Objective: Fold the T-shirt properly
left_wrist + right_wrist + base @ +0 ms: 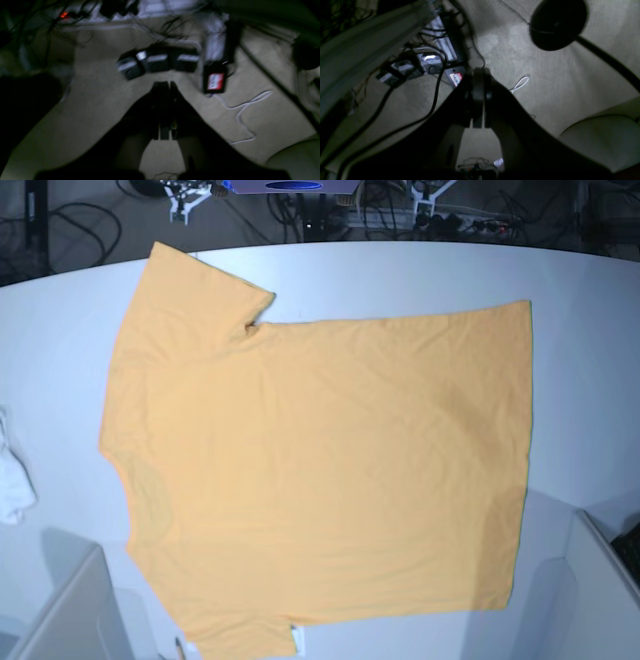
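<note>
Both wrist cams are pointed away from the tabletop, looking at carpeted floor, so start there: the left gripper [165,86] has its jaws pressed together with nothing between them, and past its tips there's a row of dark power bricks [157,62] and a white cable [243,110] on the floor. Same story for the right gripper [480,75], fully closed and empty, with a black round base [557,23] farther out beyond it. Both grippers show at the top edge of the base view, moving and clear of the T-shirt [330,470], which lies spread flat on the white tabletop [590,310], plain side up, collar toward the arm on that view's left, hem toward the other. There's a small white cloth [12,480] off at the tabletop's edge, apart from the shirt. My guess: it's light, floppy cotton that'll drag and wrinkle if pulled from one point, so pinch it at a sleeve edge and the matching hem corner, one gripper each.
</note>
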Available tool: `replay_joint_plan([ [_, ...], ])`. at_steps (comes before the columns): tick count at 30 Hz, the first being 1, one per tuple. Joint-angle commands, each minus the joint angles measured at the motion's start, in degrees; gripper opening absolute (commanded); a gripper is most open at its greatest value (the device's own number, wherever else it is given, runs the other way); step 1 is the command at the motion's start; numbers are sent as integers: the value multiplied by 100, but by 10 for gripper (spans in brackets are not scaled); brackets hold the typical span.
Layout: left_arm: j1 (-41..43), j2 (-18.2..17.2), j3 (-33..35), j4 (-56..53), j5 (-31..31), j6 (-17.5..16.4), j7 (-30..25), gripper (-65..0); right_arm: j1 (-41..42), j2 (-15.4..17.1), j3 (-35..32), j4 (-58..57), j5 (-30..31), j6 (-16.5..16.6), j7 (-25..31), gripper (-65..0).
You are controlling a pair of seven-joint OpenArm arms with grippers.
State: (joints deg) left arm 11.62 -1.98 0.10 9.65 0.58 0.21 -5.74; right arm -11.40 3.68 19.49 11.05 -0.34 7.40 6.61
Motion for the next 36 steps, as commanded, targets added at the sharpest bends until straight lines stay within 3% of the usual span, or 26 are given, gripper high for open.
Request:
replay_joint_plan([
  [1,126,-53,21,15,17,10,-195,-650,-227,58,-1,139,3,-15,20,-650],
  [5,610,-97,21,464,17,10,-697,-650,-860,23,60,957,29,-15,29,-650],
  [11,1770,-308,-5,2169,-45,10,-741,-650,-1774,-65,113,2187,47,-32,11,-650],
  [15,2728,-527,-49,3593,-54,10,-732,-650,-2320,-276,737,3119,47,-32,-6,-650],
  [27,5102,-976,-67,7576,-62,28,-714,-650,-3339,-1050,1414,7154,47,-15,-1668,-650],
  [34,5761,-1398,-49,9633,-124,36,-705,-650,-3392,-1129,1388,9308,47,-15,-2582,-650],
  [36,5779,-1530,-23,9993,-607,36,-705,-650,-3225,-1129,1361,9748,47,-15,-2828,-650],
])
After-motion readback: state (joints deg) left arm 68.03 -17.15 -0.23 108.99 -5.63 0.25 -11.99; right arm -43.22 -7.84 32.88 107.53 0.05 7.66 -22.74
